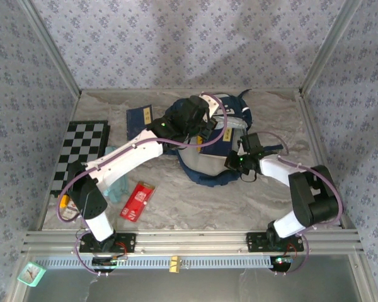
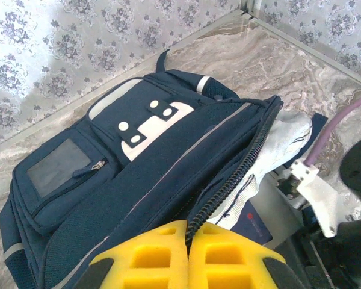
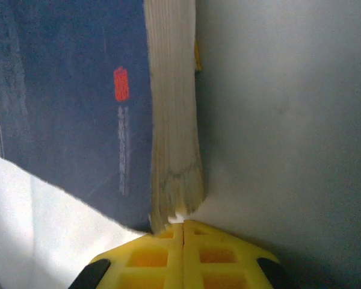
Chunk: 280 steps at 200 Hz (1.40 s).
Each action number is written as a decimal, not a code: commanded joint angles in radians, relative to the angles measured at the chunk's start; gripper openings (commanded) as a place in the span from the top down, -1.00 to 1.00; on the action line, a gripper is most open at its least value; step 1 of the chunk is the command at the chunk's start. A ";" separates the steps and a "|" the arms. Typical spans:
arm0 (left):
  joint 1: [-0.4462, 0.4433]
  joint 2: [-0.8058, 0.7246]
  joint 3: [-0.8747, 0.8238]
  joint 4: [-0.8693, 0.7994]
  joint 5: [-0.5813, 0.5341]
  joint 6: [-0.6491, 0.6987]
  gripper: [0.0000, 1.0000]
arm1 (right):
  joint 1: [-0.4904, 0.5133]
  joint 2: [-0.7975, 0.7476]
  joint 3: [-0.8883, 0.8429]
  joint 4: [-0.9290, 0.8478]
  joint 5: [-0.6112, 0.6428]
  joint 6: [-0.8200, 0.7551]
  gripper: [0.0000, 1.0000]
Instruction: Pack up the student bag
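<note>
Top external view, from left to right: I see a checkered board [image 1: 82, 154] at the left edge of the table [image 1: 252, 201], a red packet [image 1: 137, 200] in front, and a navy booklet [image 1: 140, 117] at the back. The student bag [image 1: 209, 178] lies open in the middle. The left arm [image 1: 126, 157] crosses over the bag and hides part of it. The left gripper [image 2: 188, 227] has its fingers pressed together on the bag's zipper edge. The right gripper [image 3: 183, 226], at the bag's opening, has its fingers closed tight. The page corner of a thick navy book [image 3: 72, 108] touches their tips.
</note>
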<state>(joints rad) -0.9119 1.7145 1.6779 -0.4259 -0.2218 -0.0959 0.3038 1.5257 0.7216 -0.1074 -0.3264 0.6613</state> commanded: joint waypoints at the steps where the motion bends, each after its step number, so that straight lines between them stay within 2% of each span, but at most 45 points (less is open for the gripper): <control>1: -0.005 -0.051 -0.002 0.075 -0.012 -0.016 1.00 | -0.002 0.019 0.058 0.099 0.069 -0.011 0.87; 22: -0.004 -0.050 -0.003 0.064 -0.023 -0.018 1.00 | -0.003 0.036 0.099 0.159 0.133 -0.068 0.83; 61: -0.005 -0.044 -0.005 0.057 -0.015 -0.022 1.00 | -0.037 0.088 0.143 0.089 0.078 -0.117 0.81; 79: -0.004 -0.043 -0.025 0.071 -0.006 -0.028 1.00 | -0.047 0.003 0.087 0.105 0.029 -0.114 0.71; 97: -0.004 -0.033 -0.033 0.069 0.010 -0.040 1.00 | -0.028 -0.099 0.073 0.004 0.016 -0.141 0.57; 129: -0.004 -0.040 -0.084 0.083 0.033 -0.105 0.98 | -0.004 -0.319 0.054 -0.233 0.111 -0.161 0.39; 149: -0.002 -0.065 -0.145 0.100 0.106 -0.170 0.76 | -0.017 -0.427 0.059 -0.331 0.122 -0.171 0.24; 160: 0.002 -0.094 -0.204 0.126 0.133 -0.225 0.55 | -0.020 -0.455 0.091 -0.401 0.124 -0.171 0.18; 177: 0.026 -0.150 -0.293 0.174 0.204 -0.299 0.23 | -0.020 -0.458 0.151 -0.476 0.091 -0.190 0.11; 196: 0.053 -0.228 -0.386 0.188 0.203 -0.343 -0.02 | -0.014 -0.411 0.223 -0.528 0.034 -0.197 0.05; 217: 0.105 -0.323 -0.478 0.161 0.159 -0.374 -0.17 | 0.038 -0.331 0.305 -0.543 0.087 -0.185 0.04; 245: 0.250 -0.391 -0.546 0.031 0.175 -0.425 -0.36 | 0.131 -0.194 0.404 -0.499 0.078 -0.174 0.02; 280: 0.414 -0.406 -0.601 -0.063 0.193 -0.413 -0.46 | 0.250 -0.004 0.527 -0.418 0.114 -0.125 -0.04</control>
<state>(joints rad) -0.5751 1.3090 1.1065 -0.3775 -0.0509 -0.4915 0.4957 1.4246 1.1603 -0.5640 -0.2367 0.5003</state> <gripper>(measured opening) 0.722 0.517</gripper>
